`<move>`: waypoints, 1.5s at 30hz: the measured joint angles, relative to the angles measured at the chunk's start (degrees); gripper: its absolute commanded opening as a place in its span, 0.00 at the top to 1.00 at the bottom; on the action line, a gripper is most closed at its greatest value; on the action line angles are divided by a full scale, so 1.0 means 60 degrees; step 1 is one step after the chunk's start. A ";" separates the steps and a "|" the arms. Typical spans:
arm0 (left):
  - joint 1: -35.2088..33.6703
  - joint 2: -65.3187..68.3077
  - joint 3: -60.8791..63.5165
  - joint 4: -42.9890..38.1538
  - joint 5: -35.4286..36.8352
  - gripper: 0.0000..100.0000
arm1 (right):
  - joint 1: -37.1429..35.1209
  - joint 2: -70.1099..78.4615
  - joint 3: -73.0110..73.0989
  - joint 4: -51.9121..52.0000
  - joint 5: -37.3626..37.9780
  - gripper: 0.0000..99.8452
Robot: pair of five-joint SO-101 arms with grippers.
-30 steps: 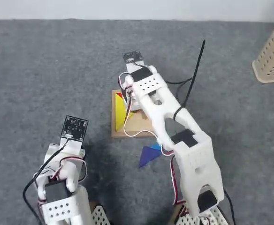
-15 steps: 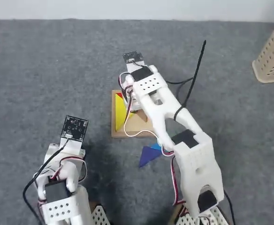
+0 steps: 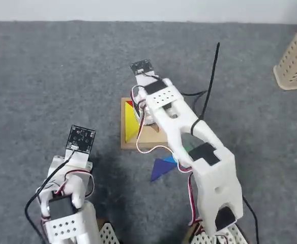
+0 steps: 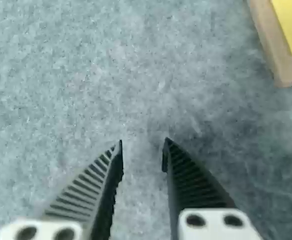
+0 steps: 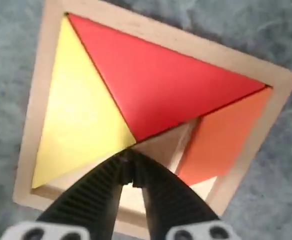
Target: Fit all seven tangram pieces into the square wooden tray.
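The right gripper (image 5: 132, 167) hangs over the middle of the wooden tray (image 5: 161, 35), jaws clenched together on nothing, its tips by the point where the yellow triangle (image 5: 81, 120) and red triangle (image 5: 161, 90) meet; an orange piece (image 5: 218, 142) also lies in the tray. A blue triangle (image 3: 161, 168) lies on the carpet (image 3: 62, 76) just near of the tray. The left gripper (image 4: 142, 147) is released, jaws apart, over carpet to the tray's near left.

Inside the tray (image 3: 124, 144), a yellow triangle (image 5: 76, 115), a red triangle (image 5: 156, 90) and an orange piece (image 5: 221, 140) fill most of the floor. Some bare wood (image 5: 161, 145) remains between yellow and orange, with the right gripper (image 5: 132, 167), tips pressed together, over it. The right arm (image 3: 181, 127) spans the tray's near right side, a blue triangle (image 3: 161, 168) lies just off that corner, and the carpet (image 3: 62, 91) left of the tray lies open.
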 measured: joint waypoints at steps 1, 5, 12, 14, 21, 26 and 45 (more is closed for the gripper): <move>0.0000 0.0000 0.0000 0.0000 0.0000 0.88 | 0.0059 -0.0044 0.0103 -0.0132 0.0073 0.99; 0.0000 0.0000 0.0000 0.0000 0.0000 0.88 | 0.0454 -0.0103 0.0176 -0.0440 0.0366 0.99; 0.0000 0.0000 0.0000 0.0000 0.0000 0.88 | 0.0615 -0.0132 0.0190 -0.0557 0.0791 0.99; 0.0000 0.0000 0.0000 0.0000 0.0000 0.88 | 0.0645 -0.0278 0.0190 -0.0571 0.0821 0.99; 0.0000 0.0000 0.0000 0.0000 0.0000 0.88 | 0.0703 -0.2491 0.0220 0.0000 0.0835 0.99; 0.0000 0.0000 0.0000 0.0000 0.0000 0.88 | 0.0674 -0.4806 0.0571 0.1568 0.1143 0.99; 0.0000 0.0000 0.0000 0.0000 0.0000 0.88 | 0.2432 -0.8630 0.9436 -0.0410 0.5392 0.88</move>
